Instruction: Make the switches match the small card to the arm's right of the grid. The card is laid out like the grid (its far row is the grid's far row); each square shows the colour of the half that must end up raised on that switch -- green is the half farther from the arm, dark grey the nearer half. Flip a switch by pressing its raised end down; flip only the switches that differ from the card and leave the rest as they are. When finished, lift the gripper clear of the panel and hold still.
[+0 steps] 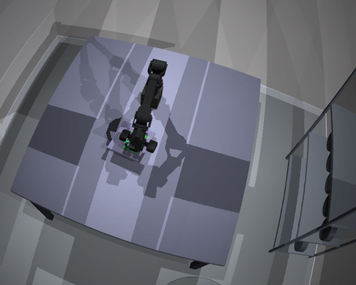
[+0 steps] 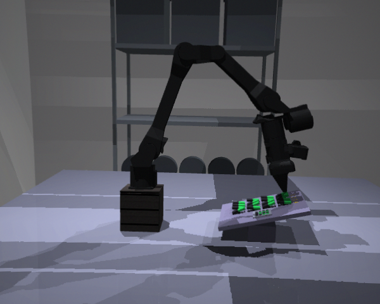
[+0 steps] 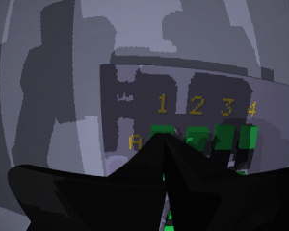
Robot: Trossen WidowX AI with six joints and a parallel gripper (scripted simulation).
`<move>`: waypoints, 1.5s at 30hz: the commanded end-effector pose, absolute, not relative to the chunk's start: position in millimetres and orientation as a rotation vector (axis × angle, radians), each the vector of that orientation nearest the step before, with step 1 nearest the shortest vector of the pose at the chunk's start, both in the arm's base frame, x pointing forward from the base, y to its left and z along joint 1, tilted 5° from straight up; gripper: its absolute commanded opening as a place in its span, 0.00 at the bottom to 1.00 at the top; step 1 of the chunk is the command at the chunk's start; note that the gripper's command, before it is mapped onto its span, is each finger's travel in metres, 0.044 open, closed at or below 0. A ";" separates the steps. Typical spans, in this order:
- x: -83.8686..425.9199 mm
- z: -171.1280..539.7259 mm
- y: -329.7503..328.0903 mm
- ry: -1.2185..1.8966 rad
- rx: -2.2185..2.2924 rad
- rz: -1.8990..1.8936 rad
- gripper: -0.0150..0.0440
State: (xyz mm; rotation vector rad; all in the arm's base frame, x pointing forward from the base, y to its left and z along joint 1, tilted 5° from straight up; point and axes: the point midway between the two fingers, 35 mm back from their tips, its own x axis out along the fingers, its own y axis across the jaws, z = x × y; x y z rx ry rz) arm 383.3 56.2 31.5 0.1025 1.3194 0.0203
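Observation:
The tilted lilac panel point(image 1: 114, 146) point(image 2: 227, 220) point(image 3: 275, 102) carries rows of green and dark grey switches. My gripper point(image 2: 284, 190) point(image 3: 162, 141) is shut and empty, pointing down at the far row, row A. In the wrist view its tips overlap the near edge of the green half of switch A1 point(image 3: 162, 129); contact cannot be told for certain. Switches A2 point(image 3: 197, 137), A3 point(image 3: 224, 137) and A4 point(image 3: 249, 137) show their green halves on the far side. The fingers hide most nearer rows. The small card point(image 2: 262, 213) lies beside the grid; its pattern is too small to read.
The panel rests on a dark support block point(image 2: 249, 231) on the lilac table point(image 1: 117, 208) point(image 2: 95, 258). The arm's base stands on a dark wooden box point(image 2: 140, 209). A shelf rack point(image 1: 317, 184) point(image 2: 196, 120) with dark round objects stands beyond the table.

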 end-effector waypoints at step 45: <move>365.5 88.0 51.9 1.296 0.105 0.014 0.25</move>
